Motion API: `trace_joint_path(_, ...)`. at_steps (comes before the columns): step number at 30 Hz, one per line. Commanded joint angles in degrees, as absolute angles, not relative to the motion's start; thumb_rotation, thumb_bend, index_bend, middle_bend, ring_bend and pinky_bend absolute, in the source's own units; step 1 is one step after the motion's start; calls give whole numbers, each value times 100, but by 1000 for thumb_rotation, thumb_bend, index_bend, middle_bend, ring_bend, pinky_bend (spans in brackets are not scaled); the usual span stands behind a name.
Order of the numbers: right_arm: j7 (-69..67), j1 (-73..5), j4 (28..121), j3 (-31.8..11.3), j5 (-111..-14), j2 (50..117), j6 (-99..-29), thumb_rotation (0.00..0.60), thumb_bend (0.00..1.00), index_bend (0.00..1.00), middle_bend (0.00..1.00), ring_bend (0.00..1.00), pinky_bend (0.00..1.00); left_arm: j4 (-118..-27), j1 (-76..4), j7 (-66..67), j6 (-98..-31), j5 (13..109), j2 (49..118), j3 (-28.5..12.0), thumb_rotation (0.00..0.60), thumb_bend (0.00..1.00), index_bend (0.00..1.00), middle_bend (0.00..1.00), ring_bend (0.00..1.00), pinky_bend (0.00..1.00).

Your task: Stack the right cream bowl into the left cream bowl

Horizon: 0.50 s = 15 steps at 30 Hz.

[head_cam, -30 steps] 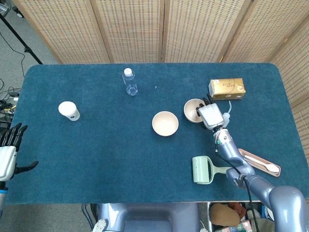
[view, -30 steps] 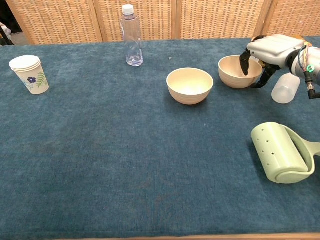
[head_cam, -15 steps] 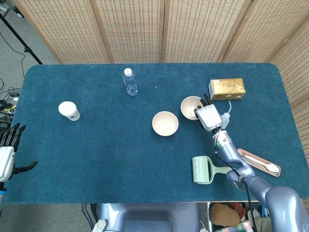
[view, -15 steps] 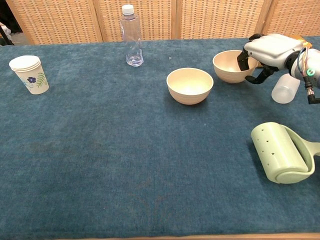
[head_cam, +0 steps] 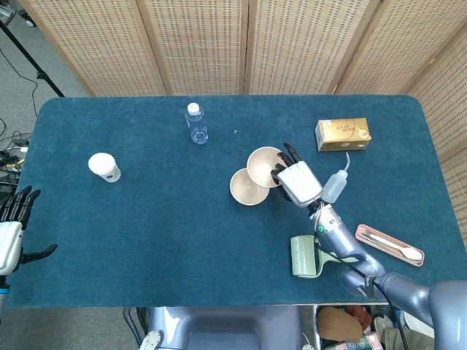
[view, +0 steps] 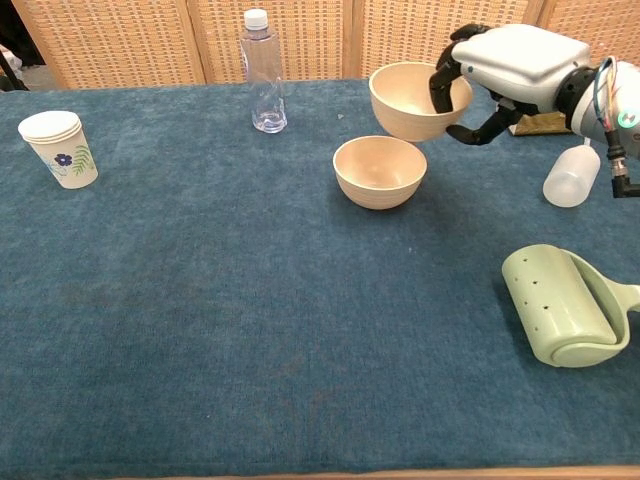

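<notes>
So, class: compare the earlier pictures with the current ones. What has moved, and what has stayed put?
The right hand, gripping the right cream bowl by its rim, has lifted it off the table and carried it left, so it now hangs above and just right of the left cream bowl. The left bowl, bottle, paper cup, lint roller and left hand stayed as they were.
</notes>
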State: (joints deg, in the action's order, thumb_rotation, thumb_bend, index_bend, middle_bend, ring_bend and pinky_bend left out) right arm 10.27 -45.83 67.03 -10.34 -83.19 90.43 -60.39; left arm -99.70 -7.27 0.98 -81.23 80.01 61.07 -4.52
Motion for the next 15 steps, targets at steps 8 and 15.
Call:
trace_joint_path(8, 2370, -4924, 7618, -1187, -8108, 9138, -5806, 600, 616, 641, 487, 192, 0, -9971, -727, -6, -8115, 8064, 6063, -426, 600, 0, 0, 0, 0, 0)
trace_joint_path(15, 2708, -4967, 7526, -1222, -7937, 9217, -5790, 600, 616, 641, 487, 192, 0, -9964, -721, -114, -8108, 8087, 6015, -415, 600, 0, 0, 0, 0, 0)
